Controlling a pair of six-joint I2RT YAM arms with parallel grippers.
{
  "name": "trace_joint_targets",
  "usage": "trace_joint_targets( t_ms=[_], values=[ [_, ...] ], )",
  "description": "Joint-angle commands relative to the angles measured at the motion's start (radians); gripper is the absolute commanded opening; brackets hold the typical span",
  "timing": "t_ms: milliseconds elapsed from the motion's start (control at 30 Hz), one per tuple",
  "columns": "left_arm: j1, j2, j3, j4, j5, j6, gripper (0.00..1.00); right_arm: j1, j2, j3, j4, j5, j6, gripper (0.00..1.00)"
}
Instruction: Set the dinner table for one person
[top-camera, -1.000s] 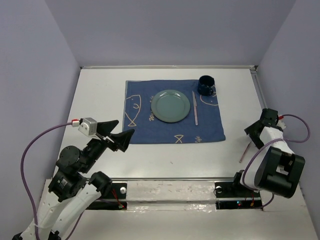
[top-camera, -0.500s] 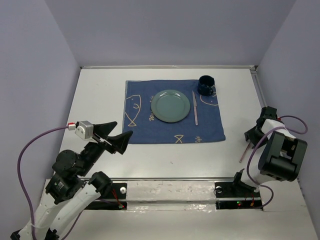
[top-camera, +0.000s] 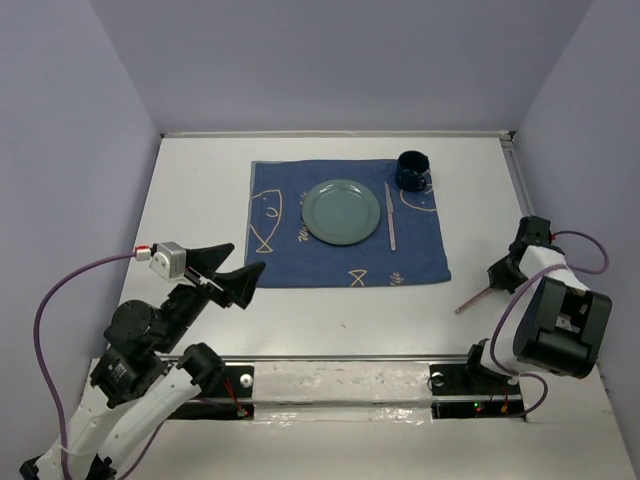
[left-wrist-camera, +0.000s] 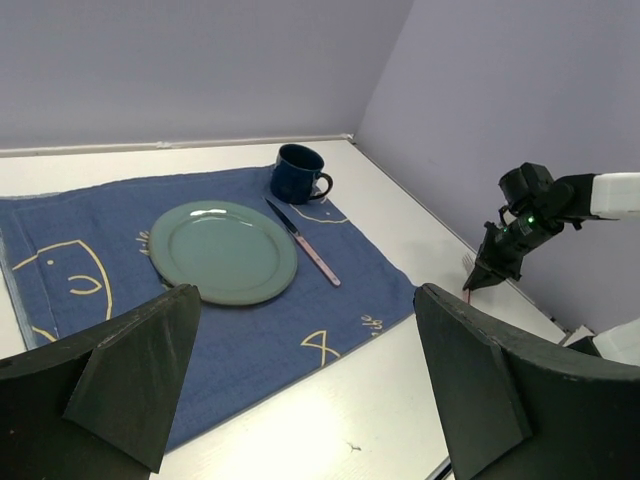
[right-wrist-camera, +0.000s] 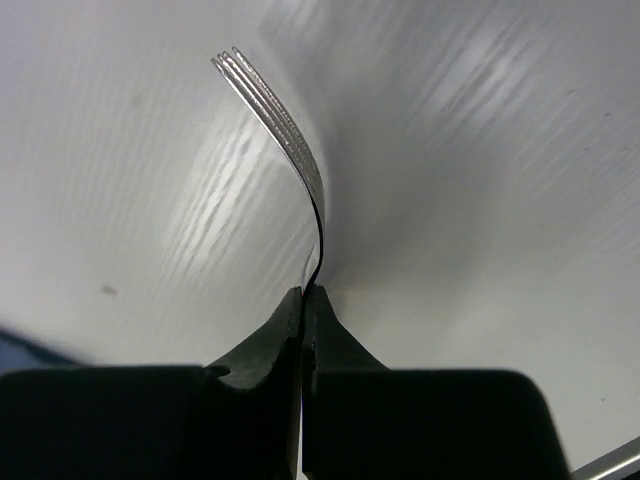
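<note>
My right gripper (top-camera: 497, 272) is low over the right side of the white dinner table (top-camera: 200, 200) and shut on a fork (top-camera: 472, 299). The fork's pink handle sticks out toward the near left. In the right wrist view the fingertips (right-wrist-camera: 303, 290) pinch the fork's thin neck edge-on, and its tines (right-wrist-camera: 275, 120) curve up beyond them. The left wrist view shows that right gripper (left-wrist-camera: 497, 265) from afar. My left gripper (top-camera: 240, 274) hangs open and empty above the near left of the table, its fingers (left-wrist-camera: 120, 365) wide apart.
A dark blue fish-patterned cloth (top-camera: 290, 255) lies mid-table. On it are a green plate (top-camera: 342, 211), a pink-handled knife (top-camera: 391, 225) to the plate's right and a dark blue mug (top-camera: 412, 170) at the far right corner. Walls close in on three sides.
My right gripper has closed on the fork. The fork's handle has swung from pointing toward me to pointing near left. The left arm has barely moved, still open.
</note>
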Motion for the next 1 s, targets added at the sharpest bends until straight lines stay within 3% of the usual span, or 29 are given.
trace_joint_targets(
  t_ms=[0,100,133,300,333,433,667,833,967],
  values=[
    [-0.003,0.043,-0.003,0.029,-0.011,0.008,0.99,0.132,-0.16,0.01,0.029,-0.064,-0.043,0.0],
    [-0.003,0.089,-0.003,0.035,0.006,0.005,0.99,0.285,-0.254,0.056,0.035,-0.095,-0.025,0.0],
    [-0.001,0.117,-0.002,0.039,0.024,0.007,0.99,0.386,-0.262,0.096,0.049,-0.127,-0.001,0.0],
    [0.009,0.215,-0.005,0.059,0.115,-0.015,0.99,0.695,-0.228,0.223,0.116,-0.128,0.023,0.0],
    [0.011,0.252,-0.011,0.067,0.162,-0.028,0.99,0.784,-0.207,0.254,0.165,-0.13,0.012,0.0],
    [0.011,0.327,-0.04,0.134,0.275,-0.134,0.99,0.889,-0.173,0.277,0.316,-0.225,-0.008,0.0],
    [0.006,0.564,-0.193,0.524,0.383,-0.398,0.99,0.984,-0.082,0.239,0.66,-0.448,0.038,0.0],
    [-0.078,0.742,-0.137,0.573,0.247,-0.394,0.95,1.004,-0.074,0.184,0.786,-0.491,0.078,0.0],
    [-0.132,0.864,-0.094,0.621,0.207,-0.401,0.82,1.013,-0.07,0.161,0.828,-0.528,0.089,0.0]
  ],
)
